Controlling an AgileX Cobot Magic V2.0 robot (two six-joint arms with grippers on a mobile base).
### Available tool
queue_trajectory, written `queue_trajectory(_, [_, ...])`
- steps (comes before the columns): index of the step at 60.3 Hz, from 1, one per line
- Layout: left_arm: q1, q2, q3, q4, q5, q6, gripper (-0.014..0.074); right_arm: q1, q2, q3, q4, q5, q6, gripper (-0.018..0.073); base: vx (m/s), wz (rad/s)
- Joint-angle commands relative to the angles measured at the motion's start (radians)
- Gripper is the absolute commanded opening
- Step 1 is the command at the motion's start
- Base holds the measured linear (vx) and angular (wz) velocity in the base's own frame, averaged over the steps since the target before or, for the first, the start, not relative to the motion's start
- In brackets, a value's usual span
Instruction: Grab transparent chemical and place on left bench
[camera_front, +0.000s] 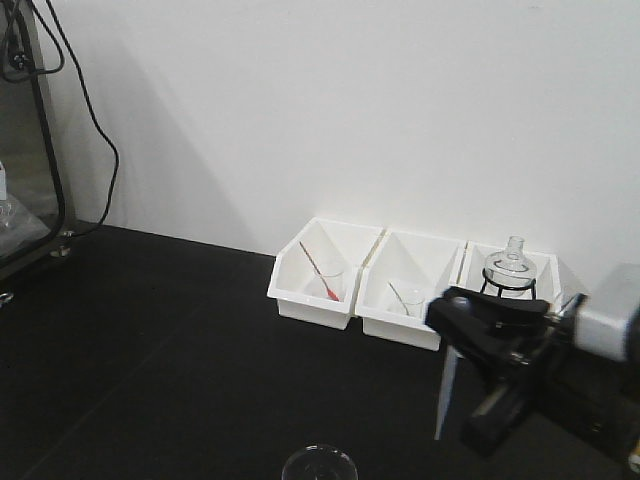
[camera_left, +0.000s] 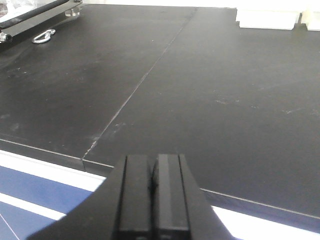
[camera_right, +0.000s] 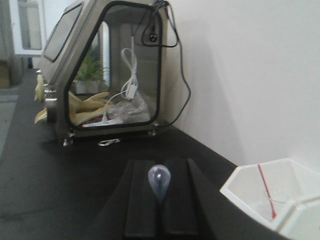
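My right gripper (camera_front: 452, 312) hangs above the black bench (camera_front: 160, 340) at the right and is shut on a translucent white pipette (camera_front: 445, 392), which points down from it. In the right wrist view the pipette's bulb (camera_right: 159, 181) sits pinched between the fingers of my right gripper (camera_right: 159, 192). A clear glass beaker (camera_front: 320, 463) shows only its rim at the bottom edge, left of the pipette and apart from it. My left gripper (camera_left: 152, 167) is shut and empty, over the bench's front edge (camera_left: 45, 150).
Three white bins (camera_front: 318, 275) stand against the wall: one holds a small beaker with a red stick (camera_front: 328, 282), one a beaker with a thin stick (camera_front: 405, 298), one a round flask on a black tripod (camera_front: 510, 268). A glove box (camera_right: 107, 75) with cables stands far left.
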Motion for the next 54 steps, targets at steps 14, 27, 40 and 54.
queue_trajectory(14, [-0.002, -0.019, 0.016, -0.001, -0.078, -0.008, -0.0003, 0.285, 0.194, -0.235, 0.219, 0.23, -0.196, 0.0, 0.0, 0.0])
queue_trajectory(27, [-0.002, -0.019, 0.016, -0.001, -0.078, -0.008, -0.0003, 0.304, 0.333, -0.246, 0.214, 0.156, -0.205, 0.0003, 0.0, 0.0])
queue_trajectory(40, [-0.002, -0.019, 0.016, -0.001, -0.078, -0.008, -0.0003, 0.304, 0.45, -0.246, 0.214, 0.102, -0.206, 0.0074, 0.0, 0.0])
queue_trajectory(54, [-0.002, -0.019, 0.016, -0.001, -0.078, -0.008, -0.0003, 0.303, 0.473, -0.246, 0.222, 0.165, -0.189, 0.0375, 0.0, 0.0])
